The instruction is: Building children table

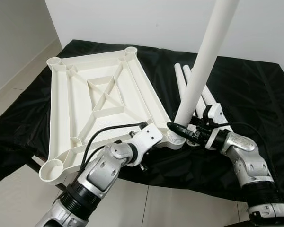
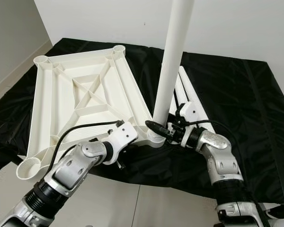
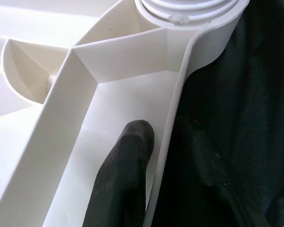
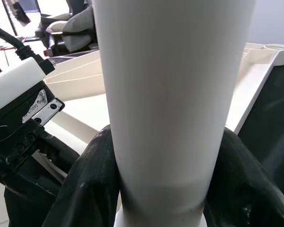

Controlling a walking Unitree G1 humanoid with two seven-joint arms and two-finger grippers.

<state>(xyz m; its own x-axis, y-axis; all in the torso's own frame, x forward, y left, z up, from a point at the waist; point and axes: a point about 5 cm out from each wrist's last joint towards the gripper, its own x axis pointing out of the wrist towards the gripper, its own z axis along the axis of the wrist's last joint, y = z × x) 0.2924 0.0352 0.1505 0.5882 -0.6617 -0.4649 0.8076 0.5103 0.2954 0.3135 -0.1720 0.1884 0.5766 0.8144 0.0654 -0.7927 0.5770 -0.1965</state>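
Smooth white plastic on the ribbed tabletop (image 1: 99, 94), faintly glossy along its rim. The upright leg (image 1: 203, 61) looks the same plastic, satin and even. Beneath lies a black cloth (image 1: 255, 94), matt and wrinkled. The black fingers (image 3: 125, 179) appear rubbery, dull and slightly grainy.

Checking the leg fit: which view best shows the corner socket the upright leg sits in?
The left wrist view: the corner socket appears close, with threaded rings visible. Both eye views show it small at the leg's base, partly hidden by the right gripper. The right wrist view shows mostly leg.
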